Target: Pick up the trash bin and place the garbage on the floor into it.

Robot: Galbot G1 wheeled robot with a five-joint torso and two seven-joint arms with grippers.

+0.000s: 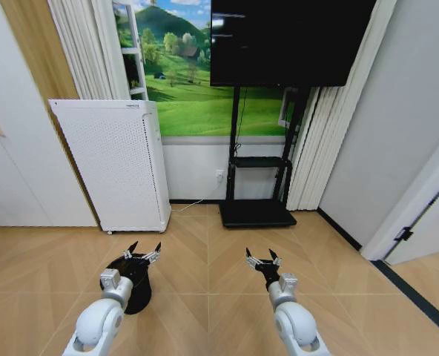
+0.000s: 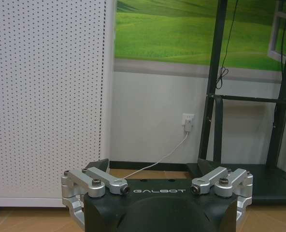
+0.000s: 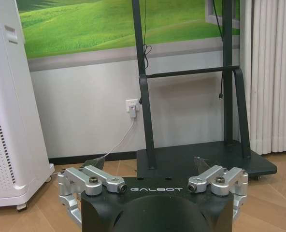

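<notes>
Fingers on my left gripper stand spread apart in the head view, with nothing between them. Directly beneath them sits the trash bin, its black rim partly covered by my left wrist, resting on the wood floor. My right gripper hangs level with the left, well apart from the bin, its 2 fingers also parted and empty. Ahead of my left fingers stands the white perforated appliance; ahead of my right fingers is the black TV stand carrying a dark screen. A white cord runs along the floor between the 2. I cannot make out any garbage on the floor around my fingers.

From the left wrist, my left gripper shows both fingers swung wide to either side. Beyond them rises the appliance's dotted panel, and farther off a wall socket with a white plug and cord.

From the right wrist, my right gripper is likewise wide open, gripping nothing. Past its fingers the stand's flat black base lies on the floor, its 2 posts going up, with white curtains beside it and the appliance's edge off to the other side.
</notes>
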